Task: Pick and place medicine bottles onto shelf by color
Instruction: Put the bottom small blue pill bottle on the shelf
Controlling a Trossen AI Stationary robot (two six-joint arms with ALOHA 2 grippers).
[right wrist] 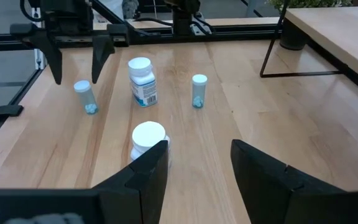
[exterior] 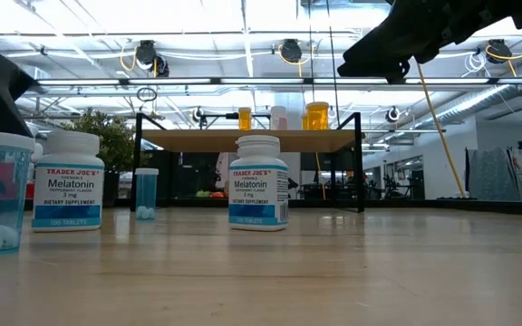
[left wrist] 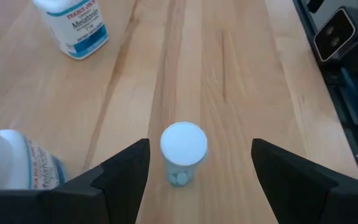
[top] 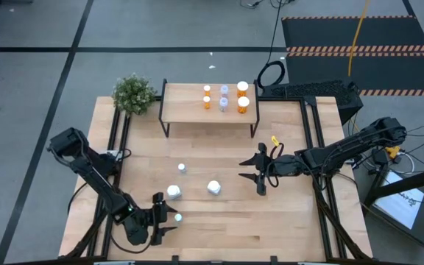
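blue bottle (left wrist: 183,152) stands between the open left claw (left wrist: 197,171) fingers (untouched); right claw (right wrist: 197,165) open, empty.

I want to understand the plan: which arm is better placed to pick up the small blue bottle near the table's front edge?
The left. Its gripper hangs over the small blue bottle with jaws open on both sides of it. The right gripper is farther away, nearer a white bottle.
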